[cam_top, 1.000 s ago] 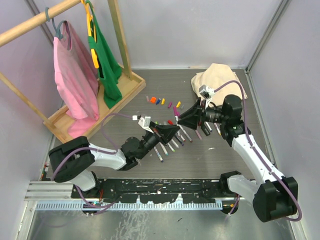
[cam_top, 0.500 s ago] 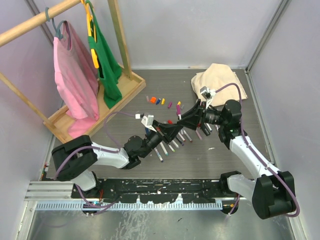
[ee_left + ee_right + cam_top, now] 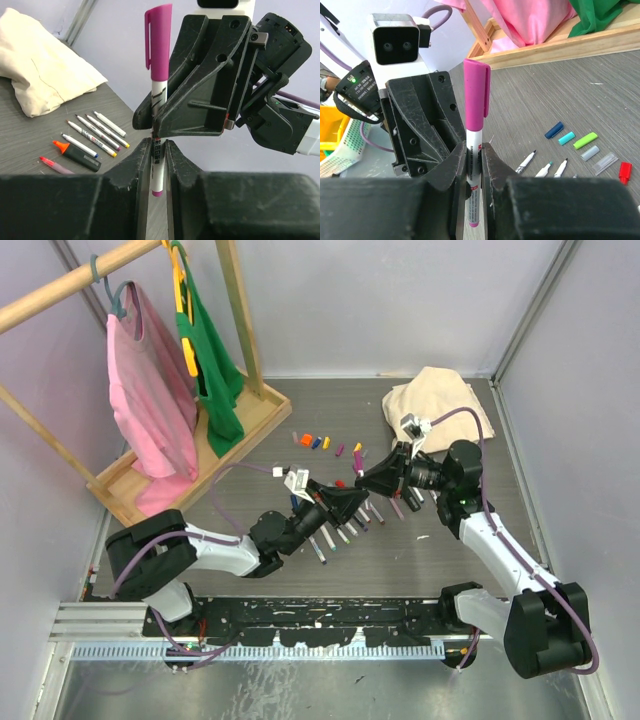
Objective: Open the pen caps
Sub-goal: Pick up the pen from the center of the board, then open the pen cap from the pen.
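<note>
Left gripper (image 3: pixel 158 152) and right gripper (image 3: pixel 474 162) meet above the worktop (image 3: pixel 400 552); both jaws are clamped narrow on one upright white pen (image 3: pixel 158 97); its magenta cap (image 3: pixel 159 42) is on, uppermost; loose caps (image 3: pixel 320 442) lie at eleven o'clock from them.

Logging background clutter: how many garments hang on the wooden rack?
2: a pink fabric garment on the left, a green fabric garment just right of it. Others could hide behind.

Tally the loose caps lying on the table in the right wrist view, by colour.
Dark blue cap: 1
Teal cap: 1
Green cap: 1
Grey cap: 1
Clear cap: 1
Red cap: 1
Total: 6
</note>
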Robot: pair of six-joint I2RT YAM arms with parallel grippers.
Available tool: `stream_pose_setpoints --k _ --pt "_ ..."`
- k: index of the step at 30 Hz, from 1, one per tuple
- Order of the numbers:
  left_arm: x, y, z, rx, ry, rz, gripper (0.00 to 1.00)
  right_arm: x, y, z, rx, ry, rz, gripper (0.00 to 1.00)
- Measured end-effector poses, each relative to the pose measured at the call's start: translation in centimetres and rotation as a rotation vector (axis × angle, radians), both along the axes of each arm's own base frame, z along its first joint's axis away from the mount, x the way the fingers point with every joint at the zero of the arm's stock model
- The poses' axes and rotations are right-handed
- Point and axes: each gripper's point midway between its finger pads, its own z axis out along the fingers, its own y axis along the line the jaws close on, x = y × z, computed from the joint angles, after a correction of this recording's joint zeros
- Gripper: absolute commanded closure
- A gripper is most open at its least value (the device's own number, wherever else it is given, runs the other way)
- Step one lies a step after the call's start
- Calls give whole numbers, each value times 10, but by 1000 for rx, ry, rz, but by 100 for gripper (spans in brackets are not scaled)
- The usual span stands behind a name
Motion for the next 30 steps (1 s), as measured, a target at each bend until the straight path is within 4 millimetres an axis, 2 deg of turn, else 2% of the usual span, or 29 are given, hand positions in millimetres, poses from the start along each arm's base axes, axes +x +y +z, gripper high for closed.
stream_pose_setpoints --k 8,12,15,19,21,27,30 --pt "-7 1 -7 5 19 -33 40 0 -2 -7 -43 -6 -2 99" --pt "-12 11 -18 31 27 -34 24 1 -2 -4 -61 -19 0 99" --pt "-17 23 -16 34 16 -33 14 2 -2 -3 -73 -23 4 99" --pt "-20 37 -1 39 -21 -43 8 1 -2 -6 -92 -21 24 99" --pt "-19 43 6 55 -36 -45 2 1 -2 -8 -103 -17 34 99" --pt "-15 57 31 151 -69 -46 2 -3 -3 -14 -126 -20 68 99" --pt "-18 65 38 182 -87 -54 2 -5 -3 -16 -132 -16 84 99"
